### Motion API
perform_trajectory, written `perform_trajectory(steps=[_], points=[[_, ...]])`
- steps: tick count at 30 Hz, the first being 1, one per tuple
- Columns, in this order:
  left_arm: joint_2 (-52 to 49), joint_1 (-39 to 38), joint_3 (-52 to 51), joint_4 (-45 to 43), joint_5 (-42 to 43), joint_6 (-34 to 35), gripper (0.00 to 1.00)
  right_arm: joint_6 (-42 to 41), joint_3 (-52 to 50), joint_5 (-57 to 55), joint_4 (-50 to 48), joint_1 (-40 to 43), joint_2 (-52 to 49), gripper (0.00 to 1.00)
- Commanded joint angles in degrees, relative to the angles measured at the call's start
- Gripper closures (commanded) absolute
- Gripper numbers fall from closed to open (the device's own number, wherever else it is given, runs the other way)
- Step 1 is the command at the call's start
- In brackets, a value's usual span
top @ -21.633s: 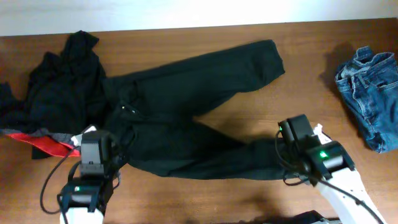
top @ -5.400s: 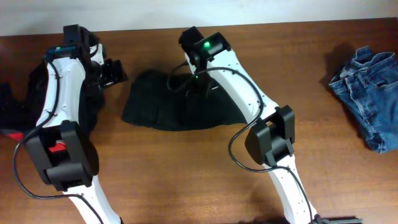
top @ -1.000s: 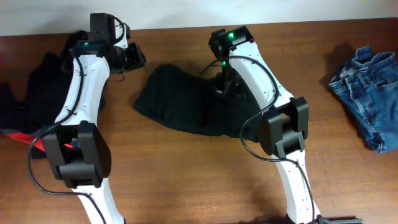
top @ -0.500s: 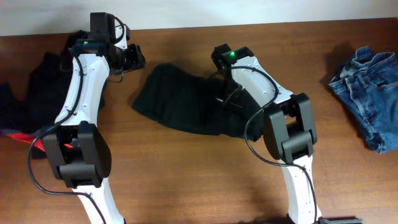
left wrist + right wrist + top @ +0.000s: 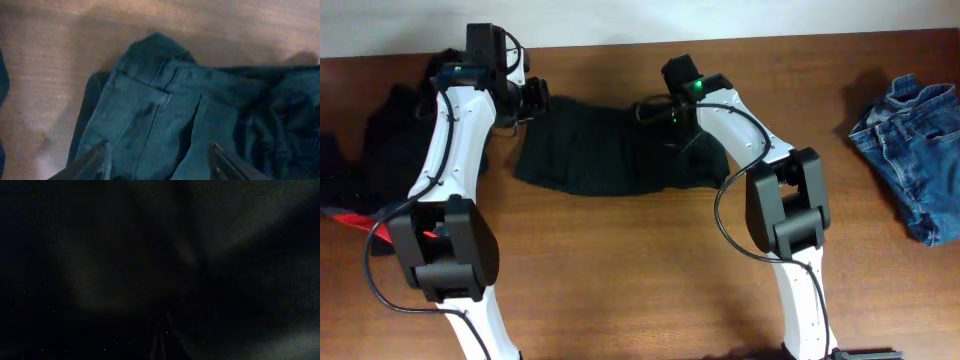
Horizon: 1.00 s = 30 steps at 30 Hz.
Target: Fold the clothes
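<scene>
The black trousers (image 5: 605, 158) lie folded into a wide bundle at the table's back middle. My left gripper (image 5: 534, 100) hovers open over their left end. In the left wrist view its fingers (image 5: 98, 159) stand wide apart above the waistband and belt loop (image 5: 150, 95), holding nothing. My right gripper (image 5: 656, 108) sits on the bundle's right part, shut, with the trousers' cloth (image 5: 150, 255) filling its dark wrist view. More black clothes (image 5: 380, 140), one with a red-and-grey edge (image 5: 350, 215), are heaped at the far left. Blue denim jeans (image 5: 915, 140) lie at the far right.
Both arms reach in from the front edge across the brown wooden table (image 5: 640, 280). The white wall runs close behind the trousers along the table's back edge (image 5: 800, 38).
The right gripper moved down, left and toward the table's back, drawing the trousers' top edge straight and flatter. The left gripper's jaws opened wider and it moved toward the table's back, to the bundle's left end.
</scene>
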State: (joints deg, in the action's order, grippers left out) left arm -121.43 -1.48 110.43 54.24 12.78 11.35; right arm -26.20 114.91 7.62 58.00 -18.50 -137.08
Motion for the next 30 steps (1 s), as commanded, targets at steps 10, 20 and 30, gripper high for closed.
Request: perform_trajectory(steps=[10, 20, 30], points=[[-2.2, 2.5, 1.0, 2.9, -0.5, -12.2, 0.36, 20.0, 32.4, 1.5, 30.1, 2.1, -2.8, 0.01], [-12.8, 7.7, 1.0, 2.2, 0.7, -12.3, 0.96, 16.7, 18.0, -3.8, 20.7, 4.0, -3.0, 0.96], [-12.8, 9.4, 1.1, 1.0, 0.7, -12.3, 0.96, 15.2, 9.5, -3.1, 12.2, 10.4, -2.8, 0.96]])
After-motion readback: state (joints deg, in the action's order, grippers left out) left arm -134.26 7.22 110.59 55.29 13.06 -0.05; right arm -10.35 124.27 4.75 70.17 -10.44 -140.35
